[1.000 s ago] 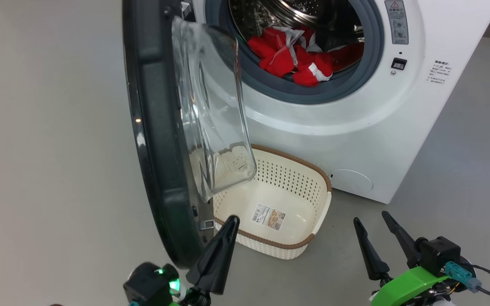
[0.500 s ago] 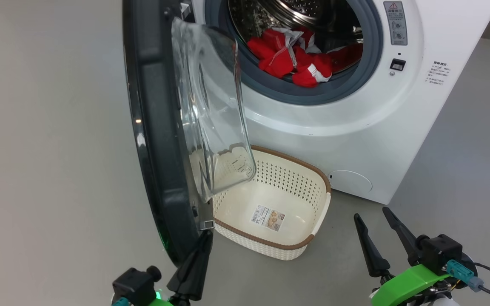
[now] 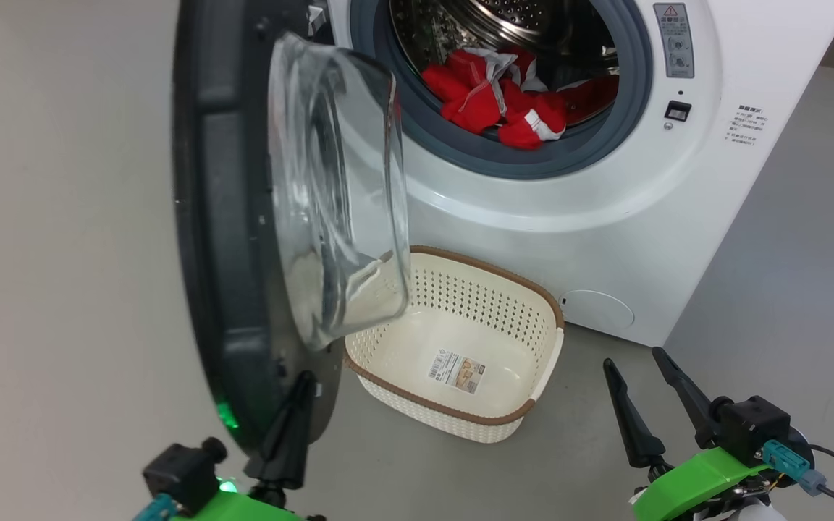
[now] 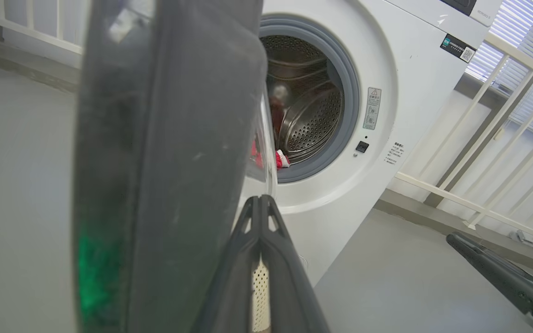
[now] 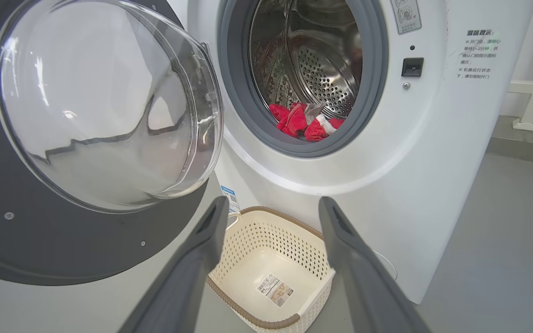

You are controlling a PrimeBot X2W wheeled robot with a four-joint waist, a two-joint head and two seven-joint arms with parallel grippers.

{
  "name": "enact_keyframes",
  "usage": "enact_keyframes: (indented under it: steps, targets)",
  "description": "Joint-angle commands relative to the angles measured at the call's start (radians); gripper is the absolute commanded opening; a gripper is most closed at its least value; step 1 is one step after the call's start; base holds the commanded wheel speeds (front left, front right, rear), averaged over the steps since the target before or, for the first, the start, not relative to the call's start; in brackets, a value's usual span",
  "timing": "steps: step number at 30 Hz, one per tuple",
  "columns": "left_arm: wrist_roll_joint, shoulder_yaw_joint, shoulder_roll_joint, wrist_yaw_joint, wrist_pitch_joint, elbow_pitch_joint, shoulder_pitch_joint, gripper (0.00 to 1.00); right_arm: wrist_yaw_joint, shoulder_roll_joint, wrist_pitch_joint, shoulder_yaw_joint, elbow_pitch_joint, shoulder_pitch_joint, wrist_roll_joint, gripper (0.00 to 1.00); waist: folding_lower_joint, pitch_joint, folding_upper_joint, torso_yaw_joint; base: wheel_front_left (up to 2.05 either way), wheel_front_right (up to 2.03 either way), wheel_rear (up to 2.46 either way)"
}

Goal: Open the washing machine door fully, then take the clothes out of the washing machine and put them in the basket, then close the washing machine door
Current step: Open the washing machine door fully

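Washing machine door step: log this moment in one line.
washing machine door: swung out, opening step | left gripper: shut, at door's lower edge | right gripper: open, empty | clothes: in drum | basket: empty

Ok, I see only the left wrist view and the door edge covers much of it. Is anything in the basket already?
Observer: No, the basket holds just a paper label on its bottom.
Operator: Where are the clothes exactly?
Observer: The clothes lie in a red heap at the front of the drum, by the grey ring.
Operator: Is the right gripper open?
Observer: Yes, the right gripper is open and empty, right of the basket.
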Motion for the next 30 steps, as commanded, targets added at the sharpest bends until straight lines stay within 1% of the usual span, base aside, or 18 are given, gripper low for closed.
enact_keyframes:
  steps: [1, 5, 13, 20, 21, 30]
  targets:
    - [0.011, 0.07, 0.019, 0.007, -0.012, -0.019, -0.038, 0.0, 0.002, -0.008, -0.012, 0.024, -0.029, -0.021, -0.013, 1.0, 0.0, 0.002, -0.0001, 0.0, 0.0, 0.0, 0.0]
    - [0.03, 0.128, 0.028, 0.005, -0.012, -0.02, -0.028, 0.0, 0.002, -0.009, -0.012, 0.025, -0.032, -0.021, -0.01, 1.0, 0.0, 0.005, -0.0001, 0.001, 0.0, 0.0, 0.0]
    - [0.059, 0.258, 0.068, 0.005, -0.013, -0.01, -0.03, 0.0, 0.002, -0.011, -0.012, 0.026, -0.041, -0.025, -0.011, 1.0, 0.0, 0.015, -0.0001, 0.004, 0.0, 0.0, 0.0]
    - [0.076, 0.351, 0.111, 0.0, -0.013, 0.031, -0.084, 0.0, 0.002, -0.019, -0.012, 0.041, -0.046, -0.035, -0.01, 1.0, 0.0, 0.043, -0.0001, 0.003, 0.0, 0.0, 0.0]
    - [0.076, 0.351, 0.111, 0.0, -0.013, 0.031, -0.084, 0.0, 0.002, -0.019, -0.012, 0.041, -0.046, -0.035, -0.01, 1.0, 0.0, 0.043, -0.0001, 0.003, 0.0, 0.0, 0.0]
    - [0.112, 0.476, 0.16, -0.004, -0.013, 0.115, -0.17, 0.0, 0.002, -0.034, -0.012, 0.051, -0.043, -0.055, -0.012, 1.0, 0.0, 0.081, -0.0001, -0.02, 0.0, 0.0, 0.0]
